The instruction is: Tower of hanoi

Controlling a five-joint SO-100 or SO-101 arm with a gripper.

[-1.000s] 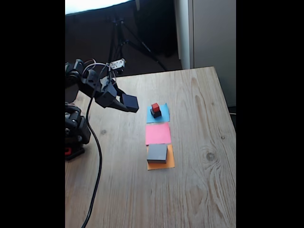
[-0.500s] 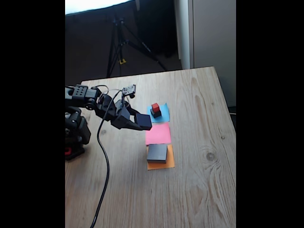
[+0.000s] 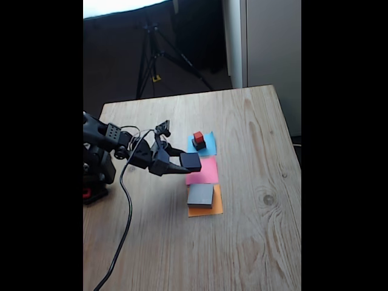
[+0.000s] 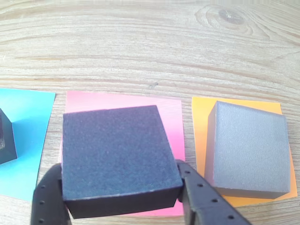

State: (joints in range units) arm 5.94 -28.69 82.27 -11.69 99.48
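The black two-finger gripper (image 3: pixel 185 165) is clamped on the medium black square block (image 4: pixel 118 159), holding it above the pink paper square (image 4: pixel 173 115), at that square's left edge in the fixed view. The large flat grey block (image 3: pixel 200 194) rests on the orange paper square (image 3: pixel 206 211). The small black cube (image 3: pixel 199 144), carrying the tiny red cube (image 3: pixel 198 137), sits on the blue paper square (image 3: pixel 210 147)

Home studio: wooden table (image 3: pixel 254 242), tripod (image 3: pixel 154 51)
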